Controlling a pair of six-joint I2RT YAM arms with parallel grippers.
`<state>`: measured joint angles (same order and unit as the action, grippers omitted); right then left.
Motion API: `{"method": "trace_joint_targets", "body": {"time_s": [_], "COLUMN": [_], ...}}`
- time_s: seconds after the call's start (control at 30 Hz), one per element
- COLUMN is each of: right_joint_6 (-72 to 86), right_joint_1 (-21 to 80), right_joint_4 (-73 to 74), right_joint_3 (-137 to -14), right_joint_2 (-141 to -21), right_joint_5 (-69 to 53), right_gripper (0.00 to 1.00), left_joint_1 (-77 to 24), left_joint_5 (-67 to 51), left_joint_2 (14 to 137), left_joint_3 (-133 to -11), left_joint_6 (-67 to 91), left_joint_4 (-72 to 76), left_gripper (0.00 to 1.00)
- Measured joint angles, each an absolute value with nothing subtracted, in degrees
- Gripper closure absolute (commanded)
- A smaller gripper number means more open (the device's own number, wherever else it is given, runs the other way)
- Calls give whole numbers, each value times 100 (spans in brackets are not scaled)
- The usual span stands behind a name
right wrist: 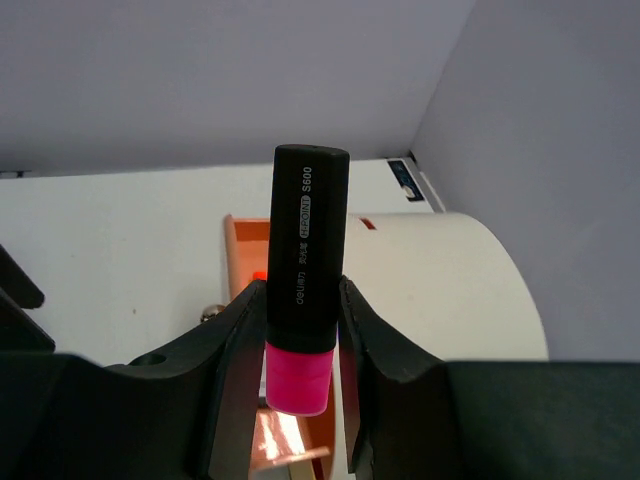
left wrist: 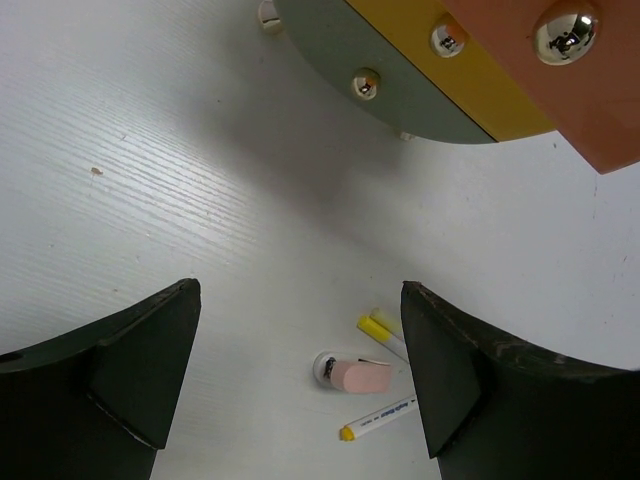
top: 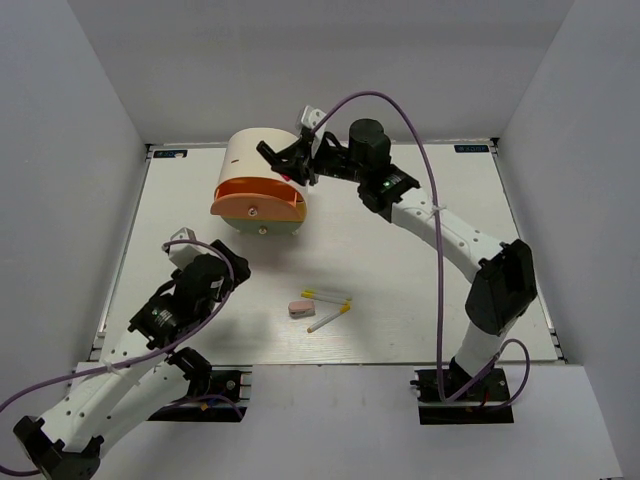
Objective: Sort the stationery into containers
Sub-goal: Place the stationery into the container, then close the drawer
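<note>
My right gripper is shut on a black highlighter with a pink end, held above the open orange drawer of the cream half-cylinder chest; it also shows in the top view. The orange drawer sticks out towards the arms. My left gripper is open and empty above the table; it sits at the near left in the top view. A pinkish stapler and three white pens with yellow tips lie mid-table. The stapler and pens also show between my left fingers.
The yellow drawer front and a grey-green one with round knobs sit shut under the orange one. White walls enclose the table on three sides. A purple cable arcs over the right arm.
</note>
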<state>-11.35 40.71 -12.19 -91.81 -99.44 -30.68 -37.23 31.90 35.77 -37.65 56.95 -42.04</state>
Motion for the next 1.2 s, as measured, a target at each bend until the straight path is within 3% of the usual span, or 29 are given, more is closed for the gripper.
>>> {"method": "trace_joint_targets", "body": {"time_s": [0.43,0.57,0.67,0.83,0.93,1.07,1.1,1.13,1.17,1.2], "right_joint_6": [-980,-937,-915,-875,-880,-869,-860,-851,-851,-832], "right_joint_1": [4217,4215,4215,4215,4215,4213,4213,4211,4206,4200], "right_joint_4": [-1653,-1667,-1697,-1710,-1708,-1710,-1710,-1710,-1702,-1678], "right_joint_3": [-9524,-9594,-9655,-9660,-9662,-9660,-9660,-9660,-9660,-9647], "right_joint_2": [-11085,-11102,-11102,-11102,-11102,-11098,-11093,-11083,-11059,-11015], "right_joint_5": [-3793,-3898,-3951,-3986,-3990,-3986,-3983,-3975,-3931,-3894], "right_gripper": [99,65,51,48,48,57,64,84,95,100], "left_joint_1": [-3723,-3723,-3723,-3723,-3723,-3723,-3723,-3723,-3723,-3723], "left_joint_5": [3098,3098,3094,3094,3079,3068,3065,3061,3072,3076], "left_joint_2": [3664,3649,3651,3857,4060,4228,4265,4303,4357,4399], "left_joint_3": [-3741,-3736,-3706,-3704,-3704,-3706,-3706,-3706,-3712,-3717], "left_joint_6": [5708,5708,5708,5704,5697,5660,5636,5651,5610,5546], "left_joint_4": [-4066,-4053,-3986,-3741,-3605,-3382,-3312,-3232,-3146,-3046], "left_gripper": [9,9,9,9,9,24,38,45,52,63]}}
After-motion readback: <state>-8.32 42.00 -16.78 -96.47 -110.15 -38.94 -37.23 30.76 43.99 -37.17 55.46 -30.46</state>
